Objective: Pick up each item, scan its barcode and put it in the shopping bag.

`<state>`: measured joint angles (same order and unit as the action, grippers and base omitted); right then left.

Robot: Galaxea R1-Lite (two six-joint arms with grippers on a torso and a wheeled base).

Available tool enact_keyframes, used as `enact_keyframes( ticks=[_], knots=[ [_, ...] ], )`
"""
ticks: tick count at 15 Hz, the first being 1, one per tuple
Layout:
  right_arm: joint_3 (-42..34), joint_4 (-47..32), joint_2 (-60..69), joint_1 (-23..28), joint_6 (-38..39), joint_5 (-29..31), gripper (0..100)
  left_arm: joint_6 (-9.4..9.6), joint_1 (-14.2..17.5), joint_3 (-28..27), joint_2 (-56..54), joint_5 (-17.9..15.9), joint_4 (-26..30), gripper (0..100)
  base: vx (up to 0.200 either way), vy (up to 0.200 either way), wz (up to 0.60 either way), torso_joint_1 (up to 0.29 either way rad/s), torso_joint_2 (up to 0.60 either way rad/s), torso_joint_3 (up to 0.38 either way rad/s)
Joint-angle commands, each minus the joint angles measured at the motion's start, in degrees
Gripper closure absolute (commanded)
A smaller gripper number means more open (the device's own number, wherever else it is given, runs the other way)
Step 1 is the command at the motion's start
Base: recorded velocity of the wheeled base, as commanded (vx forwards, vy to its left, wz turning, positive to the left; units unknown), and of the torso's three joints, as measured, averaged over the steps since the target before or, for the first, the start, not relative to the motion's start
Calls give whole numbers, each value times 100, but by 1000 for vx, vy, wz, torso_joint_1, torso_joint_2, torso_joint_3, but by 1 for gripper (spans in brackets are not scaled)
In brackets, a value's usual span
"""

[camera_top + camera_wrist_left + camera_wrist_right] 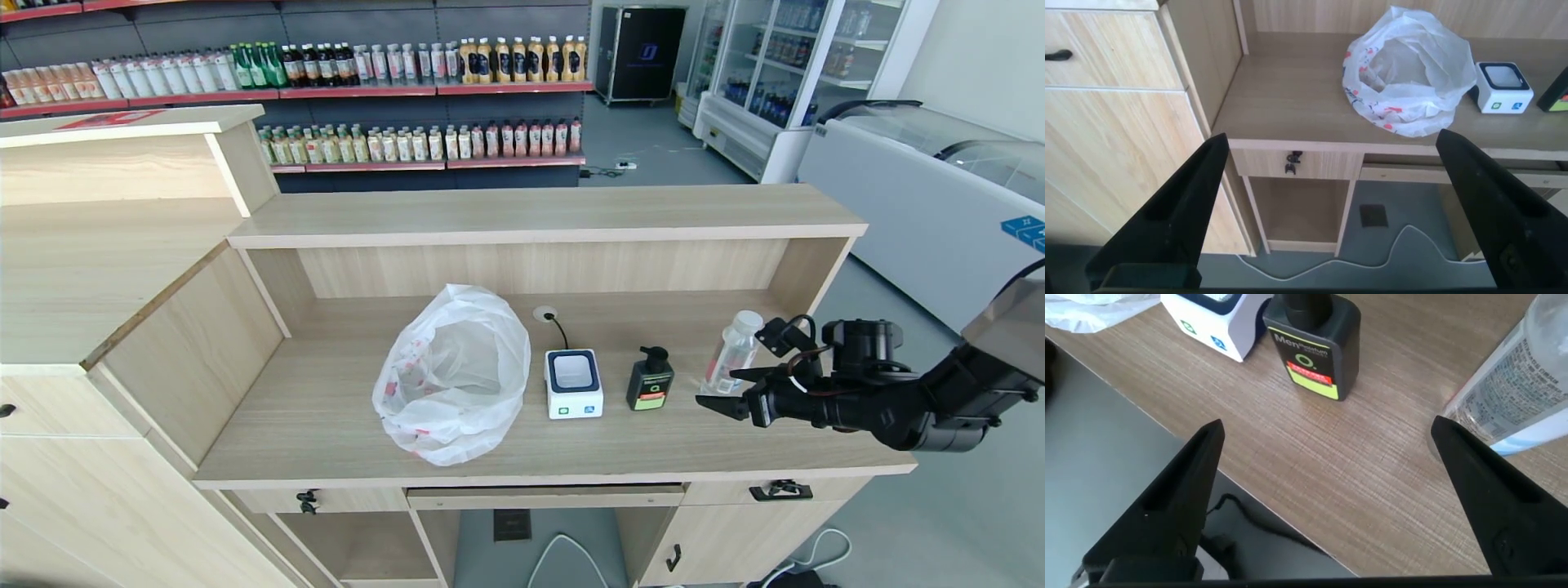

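On wood counter point(326, 400), shopping bag point(453, 376), shelves point(424, 88) behind

Counter point(343, 392): pale wood-grain surface, matt and smooth. Shopping bag point(453, 376): thin translucent plastic, crinkled, slightly glossy. Scanner point(573, 384): smooth white plastic casing — dark glossy window. Pump bottle point(650, 380): dark plastic, glossy label. Clear bottle point(731, 353): transparent plastic. Right gripper point(715, 387): matt black.

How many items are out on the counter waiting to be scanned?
2. A dark pump bottle stands just right of the scanner; a clear bottle stands right of that, by the open right gripper. The folds of the shopping bag could hide more.
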<state>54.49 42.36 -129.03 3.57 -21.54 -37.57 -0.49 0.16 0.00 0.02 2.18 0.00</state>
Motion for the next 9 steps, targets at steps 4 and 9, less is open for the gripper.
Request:
enact_keyframes(
  ticks=[4,9],
  knots=[
    [132,211,-343,-6,-8,-5,0,-4,2,0,-2,10,0,0,0,0,0,0,0,0],
    [589,387,-650,-129,45,-13,0,-4,2,0,-2,10,0,0,0,0,0,0,0,0]
  ],
)
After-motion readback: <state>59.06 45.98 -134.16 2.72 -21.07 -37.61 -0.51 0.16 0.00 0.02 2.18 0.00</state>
